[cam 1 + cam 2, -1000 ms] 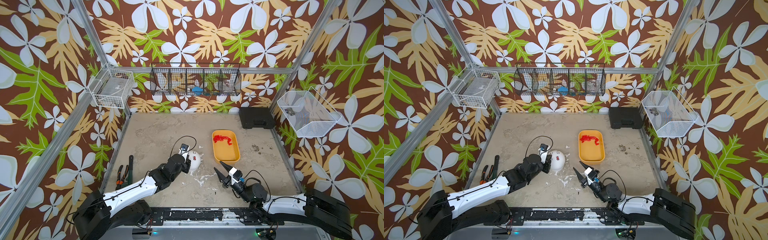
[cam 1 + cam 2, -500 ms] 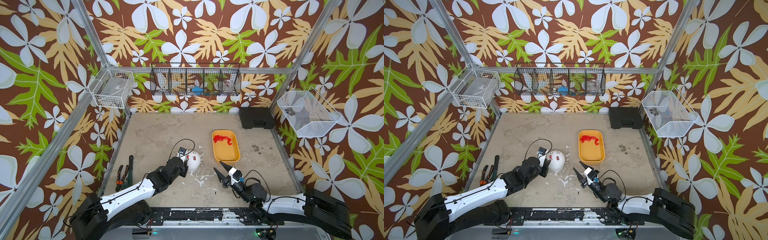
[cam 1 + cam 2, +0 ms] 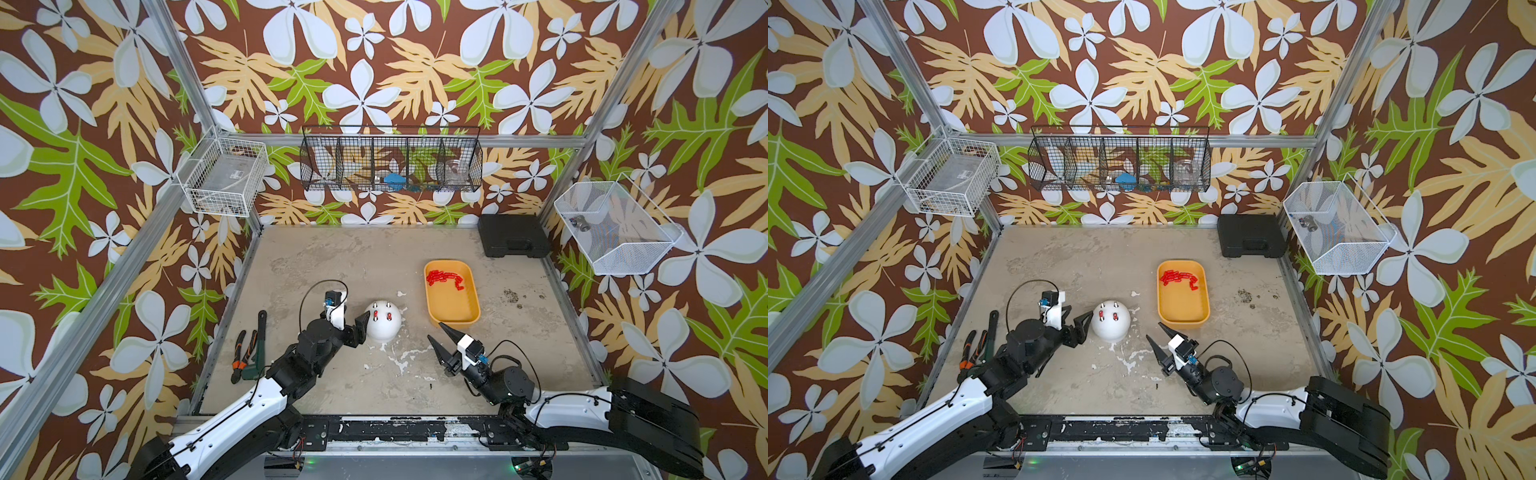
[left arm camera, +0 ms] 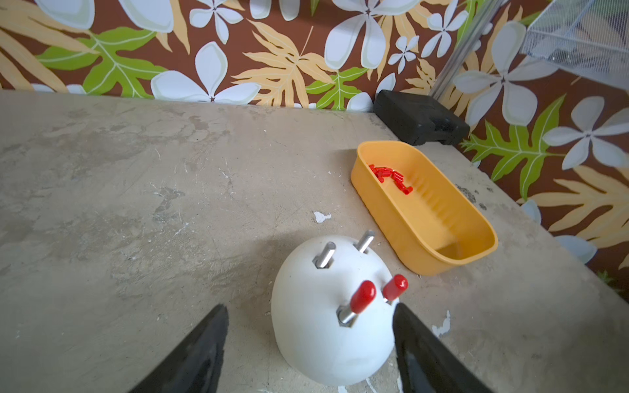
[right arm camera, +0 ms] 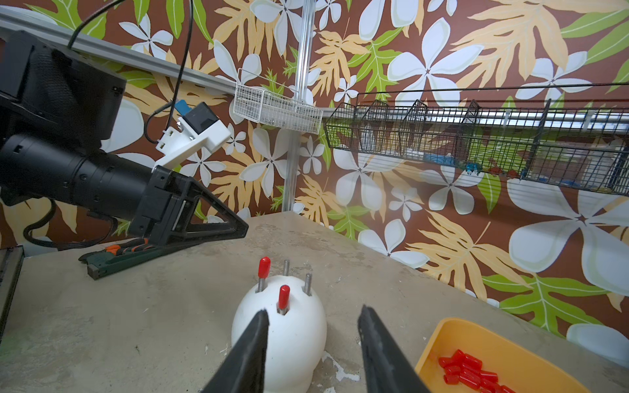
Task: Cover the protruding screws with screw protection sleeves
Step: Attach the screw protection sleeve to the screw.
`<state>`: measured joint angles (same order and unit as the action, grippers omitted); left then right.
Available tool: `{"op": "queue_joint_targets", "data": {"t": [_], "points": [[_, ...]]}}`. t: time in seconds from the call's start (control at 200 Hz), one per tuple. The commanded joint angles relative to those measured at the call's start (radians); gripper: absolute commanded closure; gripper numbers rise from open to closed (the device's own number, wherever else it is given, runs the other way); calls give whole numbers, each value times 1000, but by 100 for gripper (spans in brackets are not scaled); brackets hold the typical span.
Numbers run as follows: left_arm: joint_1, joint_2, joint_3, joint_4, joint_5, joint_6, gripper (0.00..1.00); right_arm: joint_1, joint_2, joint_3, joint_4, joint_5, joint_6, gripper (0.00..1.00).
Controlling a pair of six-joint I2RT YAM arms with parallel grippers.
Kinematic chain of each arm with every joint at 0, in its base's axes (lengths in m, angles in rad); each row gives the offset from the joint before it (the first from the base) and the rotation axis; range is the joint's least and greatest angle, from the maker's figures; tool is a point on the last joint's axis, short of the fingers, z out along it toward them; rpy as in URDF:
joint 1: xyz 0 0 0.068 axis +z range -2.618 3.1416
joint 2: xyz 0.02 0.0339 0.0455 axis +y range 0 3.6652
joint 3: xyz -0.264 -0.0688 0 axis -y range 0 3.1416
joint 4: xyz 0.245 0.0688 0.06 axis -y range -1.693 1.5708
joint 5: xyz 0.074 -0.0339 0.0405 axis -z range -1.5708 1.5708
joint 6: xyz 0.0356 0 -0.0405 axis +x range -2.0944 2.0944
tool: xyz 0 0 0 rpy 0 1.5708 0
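A white dome [image 3: 383, 326] [image 3: 1111, 328] stands mid-table with protruding screws. Two of them wear red screw protection sleeves [image 4: 363, 295] [image 5: 284, 296]. Two screws [image 4: 326, 254] [image 5: 308, 282] are bare silvery metal. My left gripper [image 3: 353, 322] [image 4: 309, 307] is open and empty, its tips just left of the dome. My right gripper [image 3: 435, 331] [image 5: 313, 309] is open and empty, a little to the right of the dome and nearer the table's front. More loose sleeves [image 3: 445, 279] [image 4: 391, 177] lie at the far end of an orange-yellow tray [image 3: 453, 305].
Pliers and a dark hand tool [image 3: 245, 353] lie at the table's left edge. A black case [image 3: 513, 237] sits in the back right corner. Wire baskets [image 3: 390, 164] hang on the back and side walls above the table.
My left gripper has opened and drawn back to the left off the dome, leaving a red sleeve on its screw. The right arm has not moved.
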<state>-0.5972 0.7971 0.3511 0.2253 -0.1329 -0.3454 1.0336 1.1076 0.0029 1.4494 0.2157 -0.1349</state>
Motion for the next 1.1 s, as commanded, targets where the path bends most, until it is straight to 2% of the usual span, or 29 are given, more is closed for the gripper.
{"op": "queue_joint_targets", "data": {"t": [0.0, 0.115, 0.31, 0.485, 0.726, 1.096], "points": [[102, 63, -4, 108, 268, -142, 19, 0, 9, 3, 8, -5, 9, 55], [109, 142, 35, 107, 311, -137, 14, 0, 17, 5, 9, -13, 10, 54], [108, 166, 31, 164, 344, -135, 9, 0, 35, 14, 3, -20, 9, 54], [109, 205, 40, 132, 288, -117, 8, 0, 41, 14, 9, -30, 12, 54], [108, 274, 40, 162, 267, -110, 8, 0, 32, 13, 3, -34, 11, 54], [109, 228, -64, 224, 247, -142, 8, 0, 29, 13, -3, -37, 9, 54]]}}
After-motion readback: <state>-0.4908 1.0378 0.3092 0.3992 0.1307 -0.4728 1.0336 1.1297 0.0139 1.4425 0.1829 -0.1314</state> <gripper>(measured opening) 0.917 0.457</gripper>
